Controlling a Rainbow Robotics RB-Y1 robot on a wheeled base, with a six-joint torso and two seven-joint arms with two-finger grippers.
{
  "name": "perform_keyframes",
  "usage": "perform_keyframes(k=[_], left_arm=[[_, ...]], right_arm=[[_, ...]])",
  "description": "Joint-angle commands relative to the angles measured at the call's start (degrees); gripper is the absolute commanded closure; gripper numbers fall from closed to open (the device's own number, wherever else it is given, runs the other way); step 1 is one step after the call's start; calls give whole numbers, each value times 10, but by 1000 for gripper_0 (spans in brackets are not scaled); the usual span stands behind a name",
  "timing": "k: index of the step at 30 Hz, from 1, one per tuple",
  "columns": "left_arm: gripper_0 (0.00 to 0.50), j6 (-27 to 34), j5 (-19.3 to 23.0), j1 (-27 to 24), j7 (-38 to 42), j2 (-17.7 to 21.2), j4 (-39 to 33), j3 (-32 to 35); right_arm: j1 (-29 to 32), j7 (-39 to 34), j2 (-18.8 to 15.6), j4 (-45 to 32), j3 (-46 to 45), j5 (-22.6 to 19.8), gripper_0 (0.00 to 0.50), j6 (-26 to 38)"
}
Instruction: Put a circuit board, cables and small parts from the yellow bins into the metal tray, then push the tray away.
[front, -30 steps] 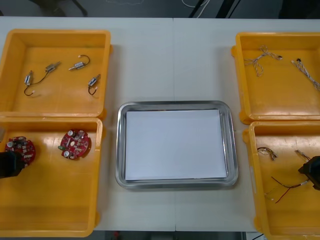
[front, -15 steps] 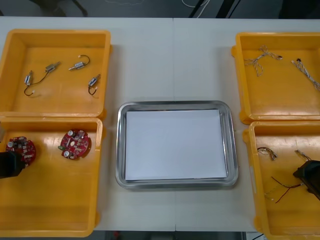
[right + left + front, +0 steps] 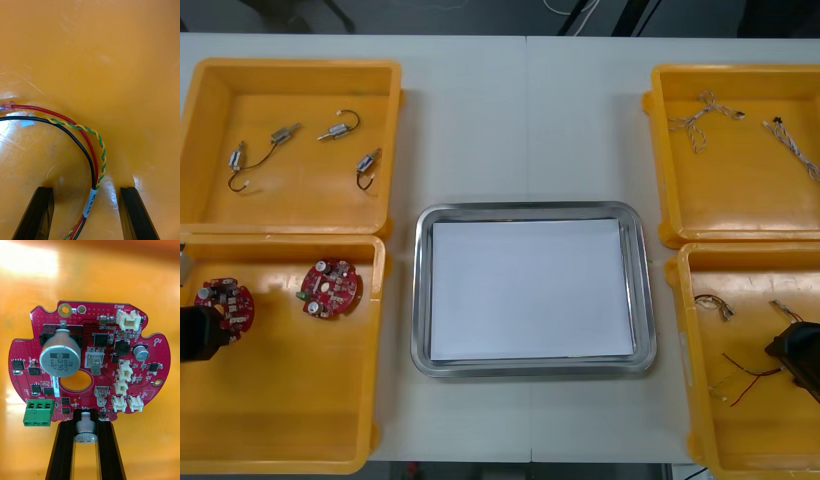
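Circuit board (image 3: 93, 363): round, red, lying in the near left yellow bin (image 3: 280, 420) by its left wall, seen there in the front view (image 3: 225, 303). The left gripper (image 3: 85, 419) is closed on the board's near edge, with its fingers (image 3: 64, 450) clamping a small silver cylinder mounted there. In the front view the left gripper (image 3: 200, 332) sits at the table's left edge, just near of the board.

A second circuit board (image 3: 331, 288) lies to the right in the same bin, apart from the first.

Cable bundle (image 3: 93, 157): red, black and a twisted yellow-green strand, lying on the floor of the near right yellow bin (image 3: 740, 440). The right gripper (image 3: 86, 193) is spread wide, one finger (image 3: 37, 213) on each side of the bundle, neither touching it. In the front view the right gripper (image 3: 800, 352) is at that bin's right side, beside the red strand (image 3: 750, 372).

Metal tray (image 3: 530, 211): between the bins, white inside, holding nothing.

Far left yellow bin (image 3: 300, 200): small metal parts (image 3: 280, 135). Far right yellow bin (image 3: 740, 200): thin cables (image 3: 700, 120).
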Motion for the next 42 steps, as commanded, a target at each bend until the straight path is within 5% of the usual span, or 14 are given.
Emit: perform_keyframes(k=[1,4,5,6,7,24,36,42], left_arm=[[500,35,-4,5,96,-5,-70,7],[500,41,-8,8,121,-5,-98,-3],[500,41,-12,12,135,-4,-114,-13],[500,41,-12,12,135,-4,-114,-13],[500,41,-15,16,139,-4,-127,-23],[500,-31,-110,56,163,7,-126,-139],[500,-45,-119,62,163,7,-110,-152],[500,-46,-125,69,163,10,-108,-154]], right_arm=[[13,-19,9,6,12,1,89,-5],[13,-19,9,6,12,2,168,-5],[13,-19,9,6,12,3,380,-5],[13,-19,9,6,12,3,380,-5],[13,-19,9,6,12,3,500,-5],[11,-15,1,-25,-33,2,500,15],[-24,-10,-37,-120,-106,-19,500,183],[-49,-13,-105,-126,-129,-106,500,249]])
